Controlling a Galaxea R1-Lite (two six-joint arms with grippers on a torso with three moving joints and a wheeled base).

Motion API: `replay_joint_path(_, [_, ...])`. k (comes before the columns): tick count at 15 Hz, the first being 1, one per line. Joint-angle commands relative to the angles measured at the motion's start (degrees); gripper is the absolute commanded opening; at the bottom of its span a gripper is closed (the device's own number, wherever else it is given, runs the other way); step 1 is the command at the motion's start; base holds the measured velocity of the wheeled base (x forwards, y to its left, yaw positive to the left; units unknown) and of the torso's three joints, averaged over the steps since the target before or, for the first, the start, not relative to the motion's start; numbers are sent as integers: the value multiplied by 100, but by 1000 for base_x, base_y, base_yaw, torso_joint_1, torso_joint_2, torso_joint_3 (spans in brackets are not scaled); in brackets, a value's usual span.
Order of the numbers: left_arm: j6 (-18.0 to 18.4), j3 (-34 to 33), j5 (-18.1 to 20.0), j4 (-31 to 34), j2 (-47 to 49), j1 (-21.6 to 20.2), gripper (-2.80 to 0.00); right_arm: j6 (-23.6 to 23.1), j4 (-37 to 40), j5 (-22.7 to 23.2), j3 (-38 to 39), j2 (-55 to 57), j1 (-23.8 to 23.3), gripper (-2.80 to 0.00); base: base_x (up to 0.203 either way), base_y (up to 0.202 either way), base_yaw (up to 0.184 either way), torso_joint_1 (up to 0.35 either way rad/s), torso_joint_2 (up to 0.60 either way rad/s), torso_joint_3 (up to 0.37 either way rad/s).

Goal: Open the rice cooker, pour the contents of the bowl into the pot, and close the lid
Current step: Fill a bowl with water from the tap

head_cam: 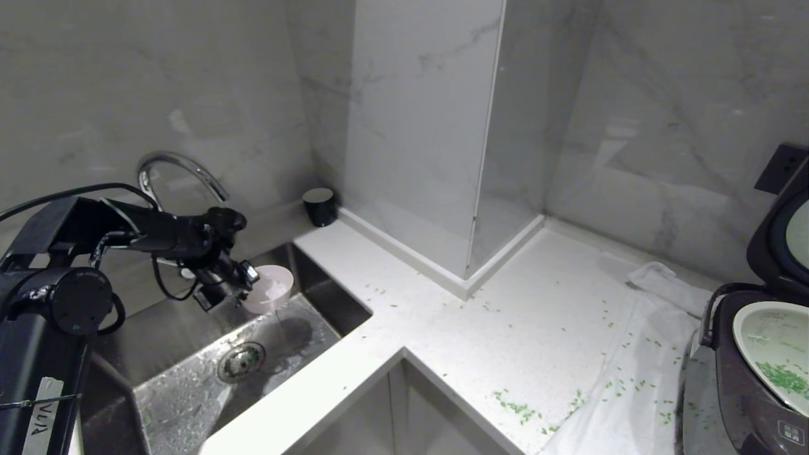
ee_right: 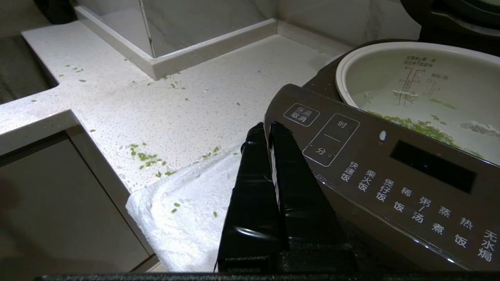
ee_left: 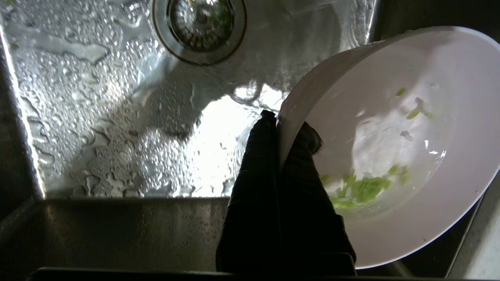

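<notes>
The small pale pink bowl [ee_left: 394,148] was held by its rim, tilted, over the wet steel sink [head_cam: 189,373] at far left, pinched in the closed left gripper [ee_left: 280,125]; a few bright green chopped bits [ee_left: 359,189] clung inside. At right, the dark brown-grey rice cooker [ee_right: 390,175] stood on the white bench [head_cam: 505,328] with its lid [head_cam: 780,240] raised and green bits in the white inner pot [ee_right: 425,89]. The right gripper [ee_right: 267,130] was parked shut beside the cooker's panel. Pouring appeared done; letting go of the bowl was judged next.
</notes>
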State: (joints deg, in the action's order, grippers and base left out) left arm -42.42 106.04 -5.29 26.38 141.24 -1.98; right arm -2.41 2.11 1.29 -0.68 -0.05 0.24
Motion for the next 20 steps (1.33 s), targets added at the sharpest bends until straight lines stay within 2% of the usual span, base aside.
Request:
replay_joint_path(1, [-47, -48, 20, 25, -62, 57, -280, -5, 0, 3, -2, -4, 2, -280, 0, 0, 0, 0, 0, 0])
replay_joint_path(14, [-26, 541, -43, -12, 221, -211, -280, -5, 0, 3, -2, -4, 2, -280, 0, 0, 0, 0, 0, 0])
replay_joint_path(17, [0, 541, -58, -394, 319, -432, -280, -5, 0, 3, -2, -4, 2, -280, 0, 0, 0, 0, 0, 0])
replay_joint_path(20, [23, 532, -51, -441, 299, -518, -280, -5, 0, 3, -2, -4, 2, -280, 0, 0, 0, 0, 0, 0])
